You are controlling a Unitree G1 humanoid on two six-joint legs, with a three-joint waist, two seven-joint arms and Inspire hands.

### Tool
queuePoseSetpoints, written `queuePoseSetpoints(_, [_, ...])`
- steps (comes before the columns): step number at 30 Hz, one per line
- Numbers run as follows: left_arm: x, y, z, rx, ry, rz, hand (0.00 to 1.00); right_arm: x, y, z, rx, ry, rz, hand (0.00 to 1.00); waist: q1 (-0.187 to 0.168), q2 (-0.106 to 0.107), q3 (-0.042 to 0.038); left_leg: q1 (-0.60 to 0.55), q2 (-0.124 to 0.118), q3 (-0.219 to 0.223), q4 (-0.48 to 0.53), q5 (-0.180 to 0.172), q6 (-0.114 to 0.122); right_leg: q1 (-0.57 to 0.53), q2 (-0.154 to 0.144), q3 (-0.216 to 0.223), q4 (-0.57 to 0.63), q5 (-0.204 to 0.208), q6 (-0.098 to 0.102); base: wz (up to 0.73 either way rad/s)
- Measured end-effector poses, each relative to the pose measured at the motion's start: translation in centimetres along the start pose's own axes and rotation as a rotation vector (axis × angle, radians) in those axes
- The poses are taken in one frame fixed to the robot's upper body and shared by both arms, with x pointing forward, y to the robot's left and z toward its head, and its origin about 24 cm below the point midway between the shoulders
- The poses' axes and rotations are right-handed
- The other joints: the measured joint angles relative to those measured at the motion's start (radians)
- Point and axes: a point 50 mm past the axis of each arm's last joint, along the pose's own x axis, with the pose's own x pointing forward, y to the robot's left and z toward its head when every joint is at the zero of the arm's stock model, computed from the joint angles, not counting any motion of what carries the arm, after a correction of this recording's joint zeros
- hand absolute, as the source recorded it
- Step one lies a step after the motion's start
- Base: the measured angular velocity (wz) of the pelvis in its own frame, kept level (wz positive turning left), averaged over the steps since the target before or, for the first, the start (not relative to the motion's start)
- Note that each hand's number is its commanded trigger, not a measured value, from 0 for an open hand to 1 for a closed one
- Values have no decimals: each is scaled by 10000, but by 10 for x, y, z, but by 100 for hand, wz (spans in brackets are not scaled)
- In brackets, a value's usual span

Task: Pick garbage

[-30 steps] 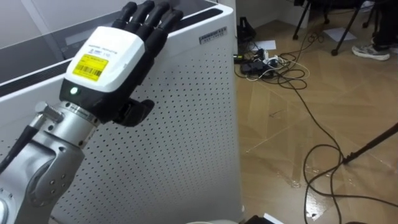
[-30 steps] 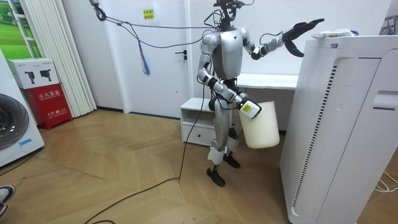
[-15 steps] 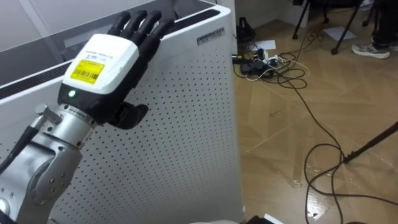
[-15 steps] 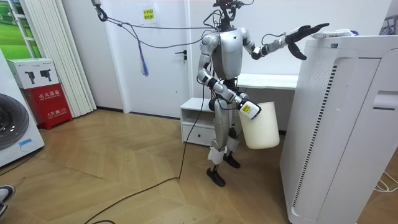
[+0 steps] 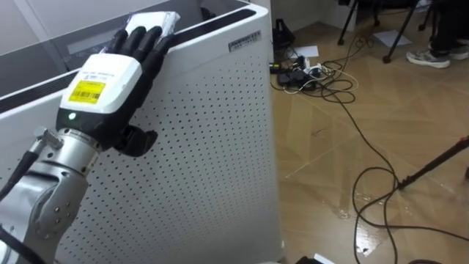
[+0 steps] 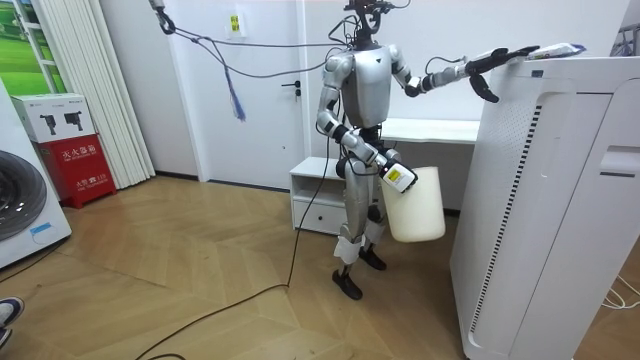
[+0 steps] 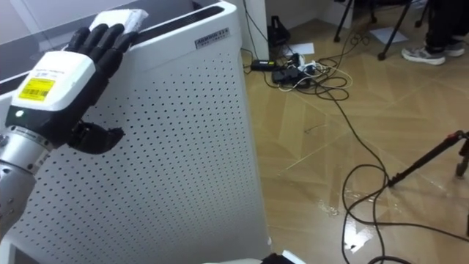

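A white crumpled wrapper (image 5: 156, 19) lies on top of a tall white perforated appliance (image 5: 212, 132), near its front edge. My left hand (image 5: 102, 81) reaches up along the appliance's top with straight fingers, and its fingertips (image 5: 141, 38) lie at the wrapper's near end. In the right eye view the same hand (image 7: 55, 73) points at the wrapper (image 7: 124, 18). The room view has me standing beside the appliance (image 6: 540, 200), left arm stretched toward the wrapper (image 6: 560, 48). My right hand (image 6: 397, 176) holds a white bin (image 6: 418, 208) by its rim at hip height.
Black cables and a power strip (image 5: 315, 72) sprawl over the wooden floor to the appliance's right, with a tripod leg (image 5: 432, 165) and a person's shoe (image 5: 429, 59) beyond. Behind me stand a low white cabinet (image 6: 315, 190) and a table (image 6: 430, 130).
My left hand has moved forward and lower over the appliance's top, so its fingertips now reach the wrapper. The bin in my right hand has swung slightly.
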Motion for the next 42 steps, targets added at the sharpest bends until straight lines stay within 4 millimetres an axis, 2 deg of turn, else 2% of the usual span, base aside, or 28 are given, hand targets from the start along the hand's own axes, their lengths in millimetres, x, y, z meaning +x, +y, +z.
queuePoseSetpoints(1, [0,-1,-1,-13,75,-38,59,0,0,0,6,9,7,100,-4,26,-18,4,0,1,0,0,0,-1,-1,-1,0,0,0,0])
queuePoseSetpoints(2, [0,-2,-1,-31,131,-49,73,0,0,0,10,14,10,100,-5,35,-25,9,1,1,0,0,0,0,0,-1,4,0,0,0])
queuePoseSetpoints(3, [0,-2,-2,-63,259,-63,100,0,0,0,20,26,16,100,-5,48,-34,17,1,1,0,0,0,0,0,-1,17,0,0,0])
queuePoseSetpoints(6, [0,-2,-5,-102,532,-3,100,0,1,-2,92,185,24,100,-21,70,-45,51,1,1,0,0,0,41,-6,-15,17,0,0,0])
queuePoseSetpoints(12, [2,13,-12,-120,938,882,100,0,1,-3,153,361,26,100,-99,84,-43,70,-6,4,0,0,0,55,-15,-20,24,-4,7,0])
queuePoseSetpoints(16, [2,14,-14,-140,1094,959,100,1,0,-3,182,427,27,100,-108,160,-12,56,-41,28,-1,0,0,-69,-49,-12,236,-118,12,0])
queuePoseSetpoints(22, [2,14,-15,-143,1231,1008,100,1,0,-3,204,467,8,100,-119,152,-4,44,-58,37,1,0,1,-213,-59,-6,529,-281,-38,0])
queuePoseSetpoints(38, [4,27,-19,-184,1383,1786,100,1,0,-3,212,503,20,100,-221,139,4,53,-62,46,-4,0,1,-178,-56,19,484,-295,-34,0])
queuePoseSetpoints(42, [3,30,-21,-162,1431,1895,100,0,0,-3,221,503,7,100,-208,166,-15,62,-61,50,-6,0,1,-173,-54,19,470,-296,-33,0])
